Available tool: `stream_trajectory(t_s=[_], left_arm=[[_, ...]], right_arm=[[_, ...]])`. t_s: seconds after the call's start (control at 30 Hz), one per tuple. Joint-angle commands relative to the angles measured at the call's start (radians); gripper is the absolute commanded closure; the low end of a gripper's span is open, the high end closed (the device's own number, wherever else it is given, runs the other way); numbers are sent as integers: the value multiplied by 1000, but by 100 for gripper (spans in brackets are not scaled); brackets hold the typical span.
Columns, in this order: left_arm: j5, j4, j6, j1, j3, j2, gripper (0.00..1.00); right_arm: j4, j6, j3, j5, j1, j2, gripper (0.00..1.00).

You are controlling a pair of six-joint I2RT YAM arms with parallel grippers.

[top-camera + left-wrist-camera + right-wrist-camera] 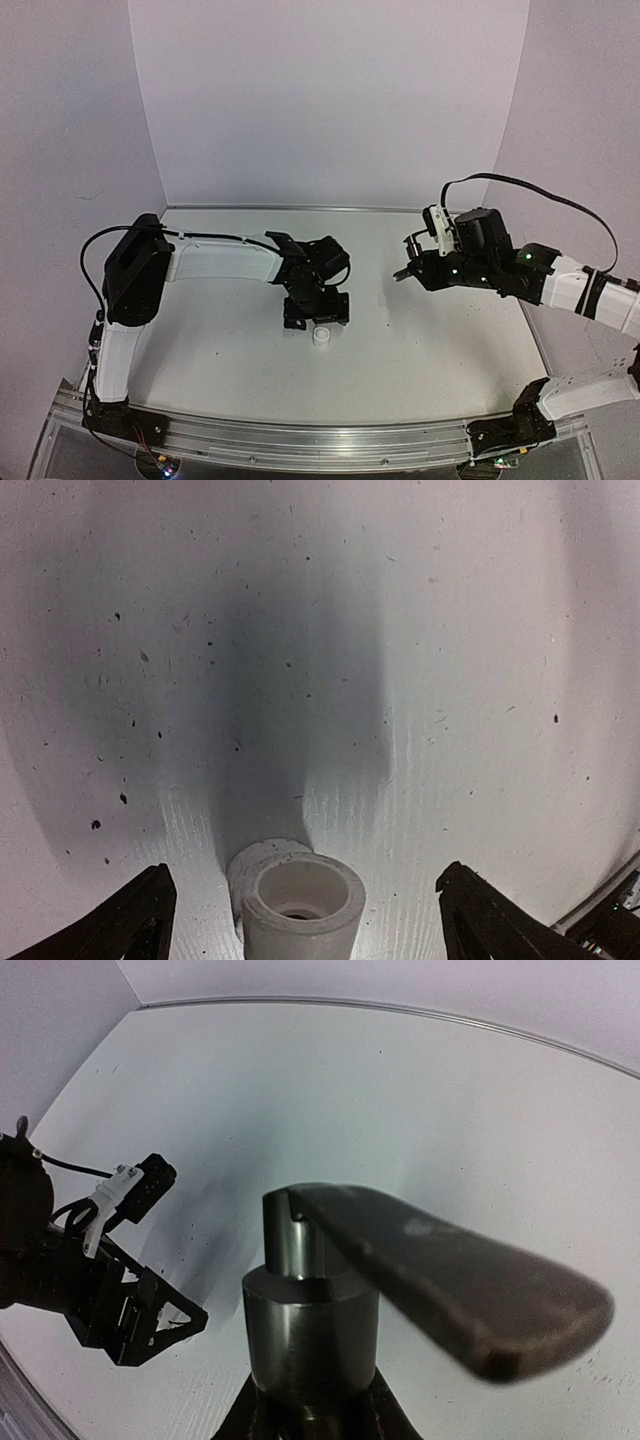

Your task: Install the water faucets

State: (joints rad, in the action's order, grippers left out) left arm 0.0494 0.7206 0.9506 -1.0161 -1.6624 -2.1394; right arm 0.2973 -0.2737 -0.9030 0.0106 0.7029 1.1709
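Observation:
The white cylinder fitting (300,905) stands upright on the table, its hollow top facing up. My left gripper (304,880) is open and points down over it, one black finger (140,920) on each side and well apart from it. From above, the fitting (323,337) shows just in front of the left gripper (318,320). The black faucet piece (320,1310), a round base with a long spout sticking out to the right, is held upright in my right gripper (310,1422), which is shut on its base. That right gripper (412,266) hovers above the table, right of the centre.
The white table (430,330) is walled by pale panels at the back and sides. A metal rail (320,445) runs along the near edge by the arm bases. The left arm's wrist (110,1280) shows at the left of the right wrist view.

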Motion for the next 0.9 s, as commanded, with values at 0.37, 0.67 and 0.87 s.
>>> stream_trajectory(t_s=[0.37,0.67,0.87], left_arm=[[-76,229,48,-27,-153,-89,26],[-53,246,18,-38,-199,-142,32],[-53,250,11,-40,-206,-143,42]], right_arm=[[-63,7,-18,6,6,-29,100],[-72,10,-13,6,6,-31,100],[-72,11,-12,2,6,-31,100]])
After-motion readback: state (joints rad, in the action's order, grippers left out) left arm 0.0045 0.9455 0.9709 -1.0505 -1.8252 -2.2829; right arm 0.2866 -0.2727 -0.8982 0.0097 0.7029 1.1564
